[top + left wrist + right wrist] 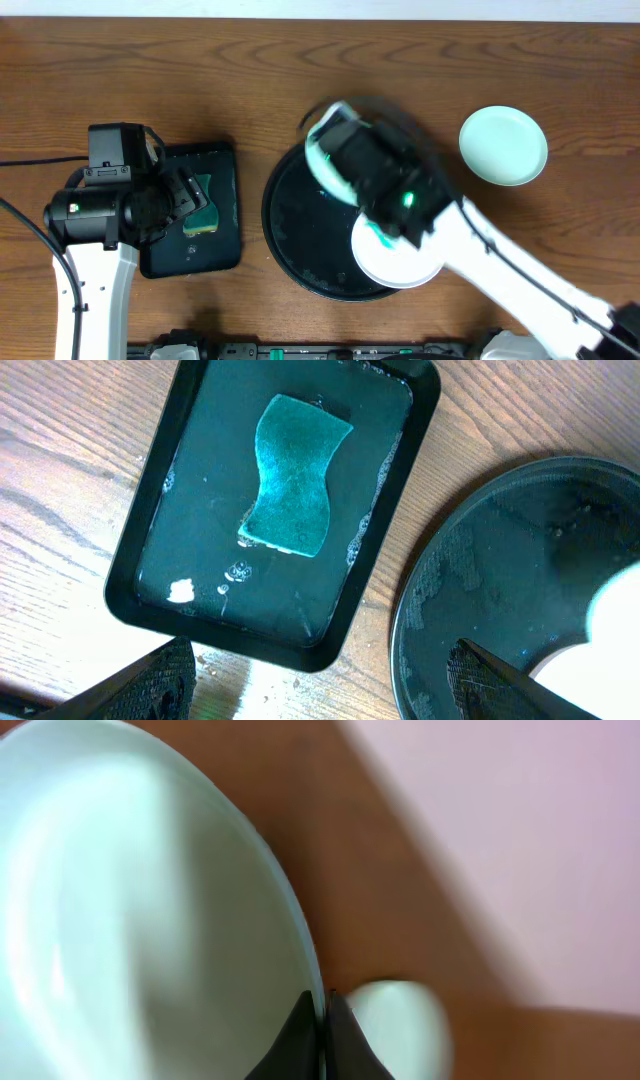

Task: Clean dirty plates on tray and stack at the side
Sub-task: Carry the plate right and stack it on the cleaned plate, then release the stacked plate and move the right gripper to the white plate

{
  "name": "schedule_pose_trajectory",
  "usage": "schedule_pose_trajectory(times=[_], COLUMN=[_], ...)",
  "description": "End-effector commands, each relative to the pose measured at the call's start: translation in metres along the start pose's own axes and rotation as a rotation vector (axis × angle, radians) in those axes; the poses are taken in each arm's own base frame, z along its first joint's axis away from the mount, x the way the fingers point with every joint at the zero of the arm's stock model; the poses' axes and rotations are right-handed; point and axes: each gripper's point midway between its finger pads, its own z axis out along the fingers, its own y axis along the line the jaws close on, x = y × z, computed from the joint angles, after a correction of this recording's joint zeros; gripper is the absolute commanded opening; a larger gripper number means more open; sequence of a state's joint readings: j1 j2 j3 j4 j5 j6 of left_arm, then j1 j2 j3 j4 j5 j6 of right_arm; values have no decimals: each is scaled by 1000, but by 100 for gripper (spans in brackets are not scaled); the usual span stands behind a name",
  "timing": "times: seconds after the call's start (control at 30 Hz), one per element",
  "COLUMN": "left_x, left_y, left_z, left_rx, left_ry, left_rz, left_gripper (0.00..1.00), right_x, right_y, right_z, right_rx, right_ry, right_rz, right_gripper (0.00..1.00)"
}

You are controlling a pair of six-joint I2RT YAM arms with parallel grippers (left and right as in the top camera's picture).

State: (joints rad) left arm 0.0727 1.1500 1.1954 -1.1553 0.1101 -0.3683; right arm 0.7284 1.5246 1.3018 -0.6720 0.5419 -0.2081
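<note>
Three plates are in view, two mint-green and one white. One mint plate hangs over the far edge of the round black tray, its rim clamped between the right gripper's closed fingers. The second mint plate lies on the table, well apart to the right. The white plate sits on the tray's near-right rim, partly hidden under the right arm, with a teal mark at the arm's edge. The left gripper, fingers wide apart and empty, hovers over one rectangular tray holding one teal sponge. The held plate and right gripper are blurred.
</note>
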Motion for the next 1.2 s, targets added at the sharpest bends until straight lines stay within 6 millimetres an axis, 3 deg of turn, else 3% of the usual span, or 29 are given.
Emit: schedule_pose_trajectory(times=[0.0,0.1,0.3,0.43,0.57,0.63,0.8,1.03,1.17], left_x=[2,2,3,3,3,3,3,3,3], left_y=[-1,-1,-1,-1,-1,-1,-1,-1,-1], left_z=[0,0,0,0,0,0,0,0,0], left_rx=[8,6,5,5,5,5,5,5,5], left_ry=[7,10,13,13,13,13,13,13,13], left_rz=[11,11,11,10,10,10,10,10,10], left_gripper=[81,81,81,81,81,81,81,81,81], right_x=[3,11,44,104,169,202,254,295,302], right_y=[37,20,-71,-139,-173,-182,-185,-184,-187], right_z=[29,56,89,103,111,117,129,141,141], right_rx=[-379,-488,-556,-430,-332,-298,-263,-174,-131], right_ry=[66,102,90,121,212,265,365,463,482], right_rz=[463,656,1079,1274,1420,1485,1586,1617,1608], right_gripper=[1,1,1,2,1,1,1,1,1])
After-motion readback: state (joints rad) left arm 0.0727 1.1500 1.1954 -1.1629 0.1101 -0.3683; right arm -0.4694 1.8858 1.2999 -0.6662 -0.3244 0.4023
